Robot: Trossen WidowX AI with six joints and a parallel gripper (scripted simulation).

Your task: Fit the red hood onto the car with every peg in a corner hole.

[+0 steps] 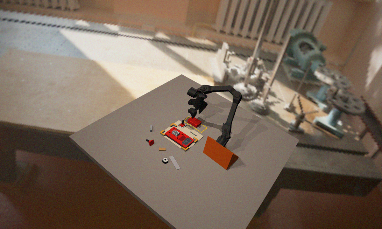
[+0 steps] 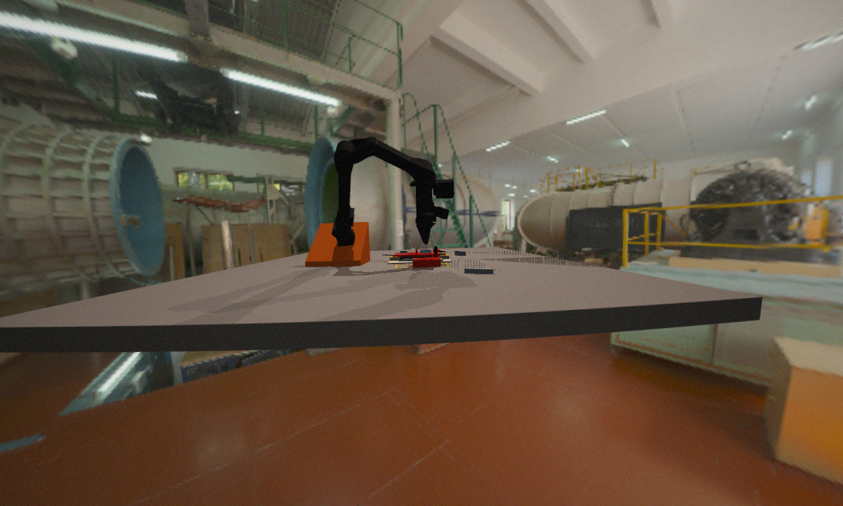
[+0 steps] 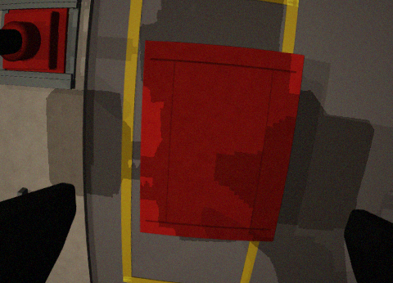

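The arm (image 1: 231,114) (image 2: 343,192) is black from foot to fingertips, its dark finish showing charcoal grey where light catches it from above. Its long links are slim and straight-sided, joined by thicker, rounded housings; the elbow (image 1: 237,97) (image 2: 345,150) has a broad, round cap. Near the wrist sits a stubby, drum-like housing (image 1: 191,91) (image 2: 444,187) — black as well. The gripper (image 1: 197,114) (image 2: 425,242) (image 3: 215,214) has chunky black fingers that taper towards blunt, slightly rounded tips, with smooth-looking sides. Finer surface details — screws, seams or lettering — are too small and dark to make out.
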